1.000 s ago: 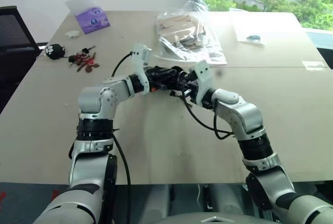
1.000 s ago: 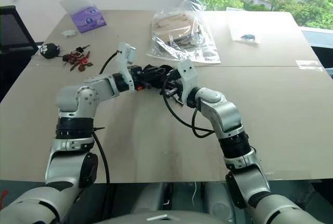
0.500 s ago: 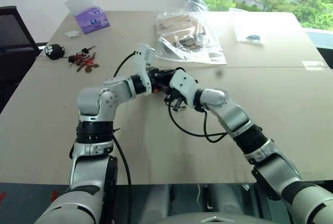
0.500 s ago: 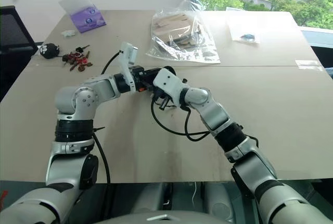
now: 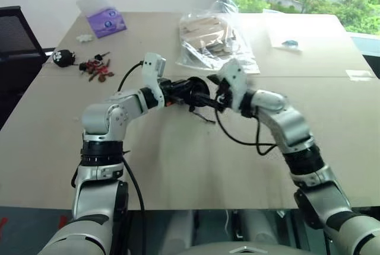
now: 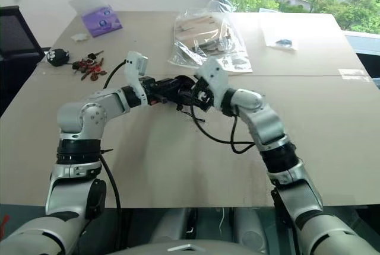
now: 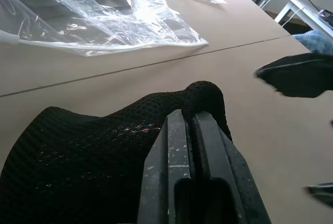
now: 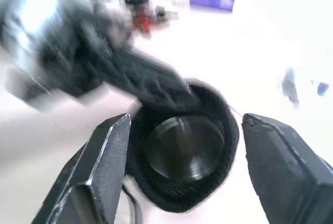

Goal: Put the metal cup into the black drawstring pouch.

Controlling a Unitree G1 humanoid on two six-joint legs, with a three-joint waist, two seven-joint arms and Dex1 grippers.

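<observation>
the metal cup sits inside the black drawstring pouch, held above mid-worktop by the left claw pinched shut on its rim. the right claw gapes empty at the mouth. best back it straight out; bare worktop lies toward the near edge.

Above the counter, the left end effector and right end effector meet at the black drawstring pouch, a clear plastic bag lying beyond them.
</observation>
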